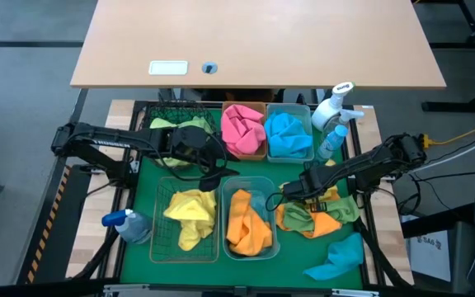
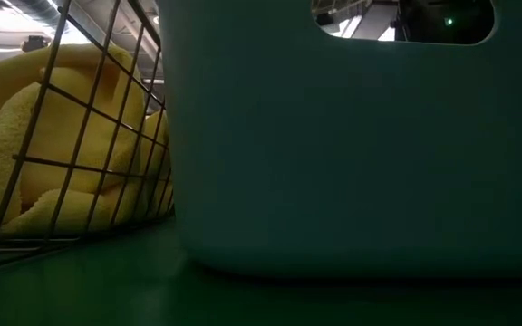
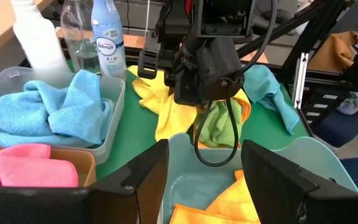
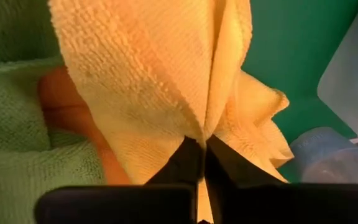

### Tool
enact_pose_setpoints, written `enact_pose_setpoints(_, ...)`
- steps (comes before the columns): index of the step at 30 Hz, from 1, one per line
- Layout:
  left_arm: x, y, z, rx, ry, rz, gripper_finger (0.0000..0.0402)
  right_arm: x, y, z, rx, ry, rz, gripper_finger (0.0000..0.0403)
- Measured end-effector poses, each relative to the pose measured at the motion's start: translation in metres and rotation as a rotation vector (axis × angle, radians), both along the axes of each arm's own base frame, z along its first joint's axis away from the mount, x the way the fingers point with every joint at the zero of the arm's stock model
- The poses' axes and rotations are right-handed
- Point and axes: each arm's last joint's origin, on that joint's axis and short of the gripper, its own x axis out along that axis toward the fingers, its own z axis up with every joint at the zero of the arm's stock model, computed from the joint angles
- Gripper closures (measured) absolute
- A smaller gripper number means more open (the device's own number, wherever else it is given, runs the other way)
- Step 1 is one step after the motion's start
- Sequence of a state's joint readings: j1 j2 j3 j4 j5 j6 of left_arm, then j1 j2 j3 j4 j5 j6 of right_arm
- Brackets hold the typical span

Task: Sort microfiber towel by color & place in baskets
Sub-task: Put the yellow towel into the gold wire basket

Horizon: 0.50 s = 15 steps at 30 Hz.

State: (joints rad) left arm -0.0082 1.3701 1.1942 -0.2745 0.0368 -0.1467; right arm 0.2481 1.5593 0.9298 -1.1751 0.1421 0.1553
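Observation:
My right gripper [image 1: 290, 191] is shut on a yellow towel [image 4: 166, 74] at the edge of a pile of orange and green towels [image 1: 316, 216] on the green mat. My left gripper [image 1: 212, 172] hovers open above the far end of the pale blue bin [image 1: 248, 216], which holds orange towels. A rectangular wire basket [image 1: 188, 221] holds yellow towels, the amber bin [image 1: 244, 130] a pink one, and the blue bin [image 1: 289, 134] a blue one. The dark green mesh basket [image 1: 174, 118] holds a yellow-green towel. A loose blue towel [image 1: 340, 257] lies on the mat near the front right. My right gripper pinches a bunched fold of the yellow towel [image 4: 199, 127] between its two fingertips [image 4: 185, 158], with several layers gathered there. The fingers come slanting down from the table's right. The towel's free part [image 3: 163, 109] drapes down onto the mat and the pile.
Three bottles [image 1: 334, 106] [image 1: 331, 142] stand by the blue bin at the far right, and a blue one [image 1: 127, 224] lies left of the wire basket. In the low view the pale blue bin's wall [image 2: 352, 154] fills the picture, with the wire basket [image 2: 71, 145] beside it.

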Motion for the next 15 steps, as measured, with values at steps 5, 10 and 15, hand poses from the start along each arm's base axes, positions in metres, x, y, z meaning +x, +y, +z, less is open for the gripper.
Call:
enact_pose_setpoints(5,0.0,0.0,0.0,0.0,0.0,0.0,0.0206,0.002,0.0,0.013,-0.015,0.02,-0.034,0.0381)
enact_pose_setpoints(10,0.0,0.0,0.0,0.005,0.001,0.013,0.0206,0.011,0.003,0.044,-0.018,0.01,-0.037,0.0396)
enact_pose_setpoints(15,0.0,0.001,0.0,0.012,0.001,0.026,0.0206,0.02,0.003,0.08,-0.056,-0.038,-0.025,0.0393)
